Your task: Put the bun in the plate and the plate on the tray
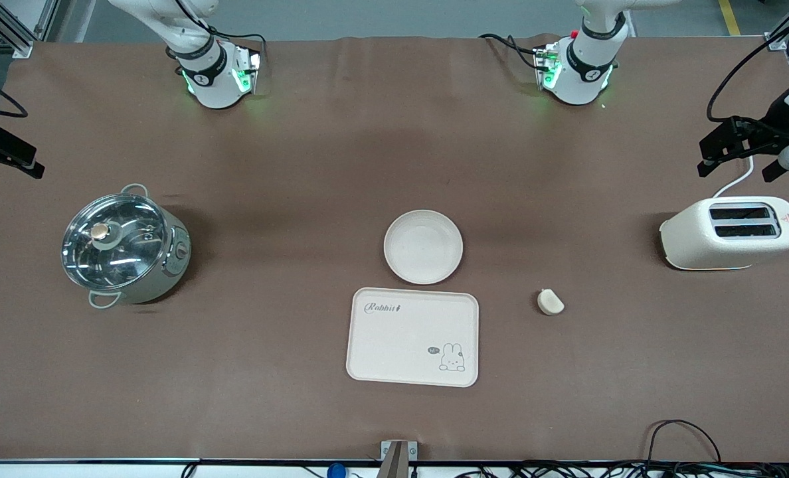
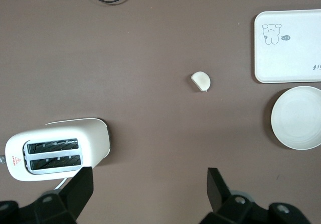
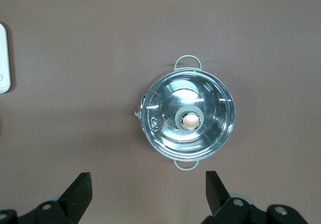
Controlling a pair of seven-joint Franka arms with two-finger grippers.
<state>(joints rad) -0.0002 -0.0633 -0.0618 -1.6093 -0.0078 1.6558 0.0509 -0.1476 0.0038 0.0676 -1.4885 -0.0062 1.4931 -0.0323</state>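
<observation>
The bun (image 1: 550, 302) lies on the brown table, beside the tray toward the left arm's end; it also shows in the left wrist view (image 2: 200, 81). The round plate (image 1: 423, 246) (image 2: 298, 117) stands empty on the table, just farther from the front camera than the tray (image 1: 394, 345) (image 2: 296, 58). The tray is empty, and its edge shows in the right wrist view (image 3: 4, 58). My left gripper (image 1: 736, 166) (image 2: 149, 189) is open and empty, up over the table by the toaster. My right gripper (image 1: 2, 162) (image 3: 148, 191) is open and empty, up over the table by the pot.
A cream toaster (image 1: 730, 232) (image 2: 55, 151) stands at the left arm's end. A steel pot with a glass lid (image 1: 123, 245) (image 3: 188, 113) stands at the right arm's end. Cables (image 1: 683, 438) run along the table's front edge.
</observation>
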